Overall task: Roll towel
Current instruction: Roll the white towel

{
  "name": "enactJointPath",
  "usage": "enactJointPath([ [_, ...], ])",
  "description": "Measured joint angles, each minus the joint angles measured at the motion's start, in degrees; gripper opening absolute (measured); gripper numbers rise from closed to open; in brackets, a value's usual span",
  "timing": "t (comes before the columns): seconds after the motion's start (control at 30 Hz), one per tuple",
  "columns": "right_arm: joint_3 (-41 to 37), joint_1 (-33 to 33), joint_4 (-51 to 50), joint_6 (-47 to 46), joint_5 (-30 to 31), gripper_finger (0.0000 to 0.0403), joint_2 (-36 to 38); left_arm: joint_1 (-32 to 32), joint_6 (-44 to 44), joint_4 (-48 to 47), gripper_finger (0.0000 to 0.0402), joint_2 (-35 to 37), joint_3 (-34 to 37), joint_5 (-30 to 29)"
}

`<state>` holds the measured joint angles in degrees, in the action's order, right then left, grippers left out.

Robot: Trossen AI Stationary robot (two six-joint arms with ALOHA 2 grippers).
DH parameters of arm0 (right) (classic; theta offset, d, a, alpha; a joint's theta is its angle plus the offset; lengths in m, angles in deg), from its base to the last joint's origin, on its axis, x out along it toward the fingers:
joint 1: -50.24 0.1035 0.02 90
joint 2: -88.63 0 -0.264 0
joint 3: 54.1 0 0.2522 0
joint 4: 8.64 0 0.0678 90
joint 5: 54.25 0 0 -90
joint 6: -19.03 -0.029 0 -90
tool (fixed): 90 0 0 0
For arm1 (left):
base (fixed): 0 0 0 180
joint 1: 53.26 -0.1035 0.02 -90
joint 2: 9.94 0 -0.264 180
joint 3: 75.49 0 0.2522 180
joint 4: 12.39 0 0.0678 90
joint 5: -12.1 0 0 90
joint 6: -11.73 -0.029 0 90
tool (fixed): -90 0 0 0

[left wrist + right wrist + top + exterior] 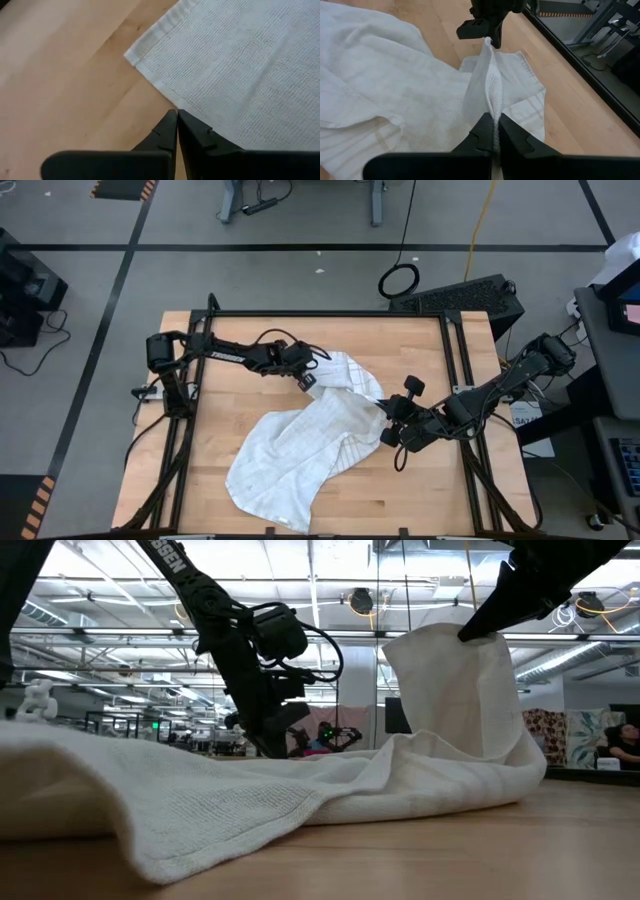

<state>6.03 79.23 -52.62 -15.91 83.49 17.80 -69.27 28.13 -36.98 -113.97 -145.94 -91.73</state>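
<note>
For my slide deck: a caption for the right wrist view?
Right claw pinches the towel, holding up a raised fold.

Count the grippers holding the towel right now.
1. The left gripper is shut beside the towel's edge, not holding it; the right gripper clamps a raised fold on its right side.

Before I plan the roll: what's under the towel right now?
Only the wooden table shows around the towel. The right gripper pinches an edge, lifting part. Whatever lies beneath the crumpled rest is covered.
</note>
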Motion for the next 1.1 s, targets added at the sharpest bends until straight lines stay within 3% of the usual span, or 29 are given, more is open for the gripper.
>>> enactJointPath([
  [0.17, 0.0, 0.0, 0.0, -0.3, -0.1, 0.0004, 0.0, 0.5, -0.2, 0.5, 0.0022, 0.0, 0.2, -0.2],
  [0.4, 0.0, 0.0, 0.0, -1.7, -0.1, 0.0004, 0.0, 1.1, -0.2, 9.6, 0.0037, 0.0, 5.3, 0.6],
  [0.53, 0.0, 0.0, 0.0, -3.1, -0.4, 0.0004, 0.0, 1.0, 1.1, 11.7, 0.0097, 0.0, 5.9, 1.4],
  [0.87, 0.0, 0.0, 0.0, -3.4, -2.9, 0.0004, 0.0, 0.0, 5.7, 15.4, 0.0319, 0.0, 5.0, -2.1],
  [0.97, 0.0, 0.0, 0.0, -3.2, -3.0, 0.0004, 0.0, -0.2, 5.8, 16.9, 0.0343, -1.5, 4.7, -1.3],
  [1.1, 0.0, 0.0, 0.0, -2.6, -3.0, 0.0004, 0.0, 0.4, 6.2, 18.5, 0.0335, -3.4, 4.7, -1.3],
])
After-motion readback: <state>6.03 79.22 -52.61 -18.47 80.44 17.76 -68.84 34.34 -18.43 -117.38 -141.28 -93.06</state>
